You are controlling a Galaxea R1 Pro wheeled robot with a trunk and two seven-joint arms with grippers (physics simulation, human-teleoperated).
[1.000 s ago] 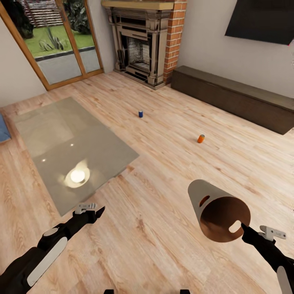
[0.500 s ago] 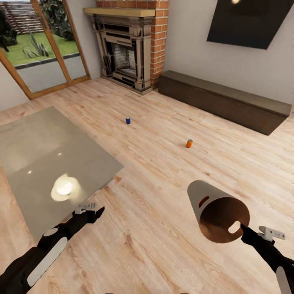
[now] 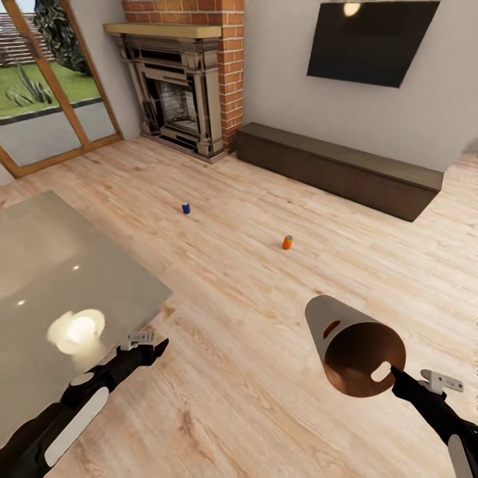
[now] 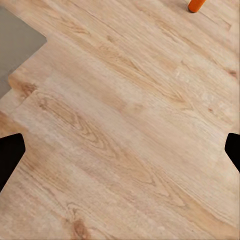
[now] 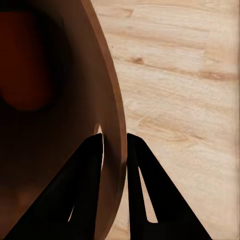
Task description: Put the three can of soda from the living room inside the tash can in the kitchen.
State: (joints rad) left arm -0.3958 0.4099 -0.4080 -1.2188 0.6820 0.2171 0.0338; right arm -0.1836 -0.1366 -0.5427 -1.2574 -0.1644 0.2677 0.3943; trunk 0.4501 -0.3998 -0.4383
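Note:
Two cans of soda stand upright on the wood floor of the living room: a dark blue one [image 3: 186, 208] and an orange one [image 3: 287, 242], well ahead of both arms. The orange can [image 4: 196, 5] also peeks in at the edge of the left wrist view. My right gripper [image 3: 396, 374] is shut on the rim of the trash can [image 3: 355, 345], held tilted above the floor with its copper-brown inside facing me. In the right wrist view the fingers [image 5: 142, 180] pinch that rim [image 5: 117, 125] beside the handle hole. My left gripper [image 3: 156, 346] hangs open over bare floor by the table's corner.
A glass-topped low table [image 3: 66, 279] fills the near left. The brick chimney and ornate fireplace [image 3: 176, 106] stand at the back, with a long dark low bench [image 3: 338, 169] along the wall under a black screen [image 3: 372, 40]. Glass doors [image 3: 40, 99] are at the far left.
The whole picture has slid left and down, so the camera has turned right. Both arms and the held trash can keep the same pose; the cans have not moved on the floor.

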